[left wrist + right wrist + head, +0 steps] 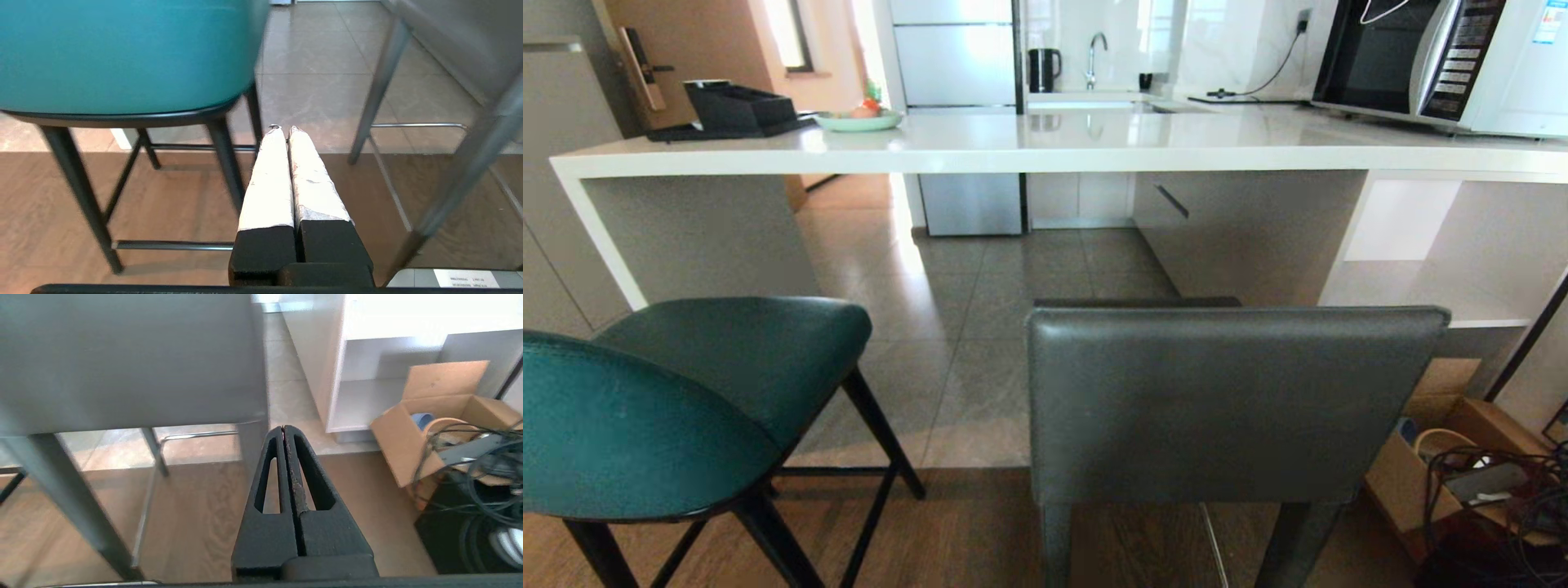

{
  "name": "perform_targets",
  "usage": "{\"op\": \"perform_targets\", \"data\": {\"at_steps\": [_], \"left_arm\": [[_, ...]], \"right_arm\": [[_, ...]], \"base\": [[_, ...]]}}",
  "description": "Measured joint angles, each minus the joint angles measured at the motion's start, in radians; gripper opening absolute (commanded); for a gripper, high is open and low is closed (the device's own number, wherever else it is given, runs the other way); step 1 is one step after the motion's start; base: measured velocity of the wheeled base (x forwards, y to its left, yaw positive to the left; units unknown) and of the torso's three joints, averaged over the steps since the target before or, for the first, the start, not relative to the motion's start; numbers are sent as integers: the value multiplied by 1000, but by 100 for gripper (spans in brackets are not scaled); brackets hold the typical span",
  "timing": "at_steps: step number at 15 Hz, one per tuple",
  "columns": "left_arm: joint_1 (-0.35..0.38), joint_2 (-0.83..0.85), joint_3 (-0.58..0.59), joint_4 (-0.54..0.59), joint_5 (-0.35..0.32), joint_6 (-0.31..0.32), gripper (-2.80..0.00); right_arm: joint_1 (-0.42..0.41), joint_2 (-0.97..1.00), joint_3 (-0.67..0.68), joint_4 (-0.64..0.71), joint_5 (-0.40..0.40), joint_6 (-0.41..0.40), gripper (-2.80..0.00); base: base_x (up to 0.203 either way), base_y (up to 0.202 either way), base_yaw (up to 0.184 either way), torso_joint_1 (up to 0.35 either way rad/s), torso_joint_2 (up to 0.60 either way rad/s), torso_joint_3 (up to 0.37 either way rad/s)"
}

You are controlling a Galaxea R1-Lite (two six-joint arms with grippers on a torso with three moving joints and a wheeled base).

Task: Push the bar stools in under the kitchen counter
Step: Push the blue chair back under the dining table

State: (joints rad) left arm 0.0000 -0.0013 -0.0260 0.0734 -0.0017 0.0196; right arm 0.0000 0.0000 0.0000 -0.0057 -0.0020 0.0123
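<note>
Two bar stools stand short of the kitchen counter [1045, 155], backs toward the robot: the teal stool [686, 392] on the robot's left, near the white end panel [605, 237], and the grey stool [1233, 400] on the right, facing the open span beneath the slab. Neither seat is yet under the top; both stand about where the wood floor [972, 531] meets the tile [980, 327].

Neither arm appears in the head view. The left gripper [284, 130], fingers pressed together on nothing, sits low beside and below the teal seat's edge, pointing between the two stools. The right gripper [283, 428], likewise clenched and empty, sits near the lower right edge of the grey backrest; whether it touches the leather cannot be told from this angle.

Judged step: closing in to push. A good push would meet each backrest squarely, near its middle, with the closed fingers as a blunt pad, driving straight toward the counter so the stool does not pivot. Contact set low keeps a tall stool from tipping. The floor seam may catch the legs, and the cardboard box [437, 416] with cables [490, 465] lies close on the right.
</note>
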Motion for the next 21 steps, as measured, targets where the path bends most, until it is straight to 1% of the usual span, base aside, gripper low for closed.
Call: {"op": "perform_targets", "data": {"at_steps": [16,17,21], "left_arm": [[1,0,0,0,0,0,-280],[1,0,0,0,0,0,-280],[1,0,0,0,0,0,-280]], "right_arm": [[0,0,0,1,0,0,-280],[-1,0,0,0,0,0,-280],[0,0,0,-1,0,0,-280]], "base": [[0,196,-1,2,3,2],[0,110,-2,-2,6,2],[0,0,0,0,0,0]]}}
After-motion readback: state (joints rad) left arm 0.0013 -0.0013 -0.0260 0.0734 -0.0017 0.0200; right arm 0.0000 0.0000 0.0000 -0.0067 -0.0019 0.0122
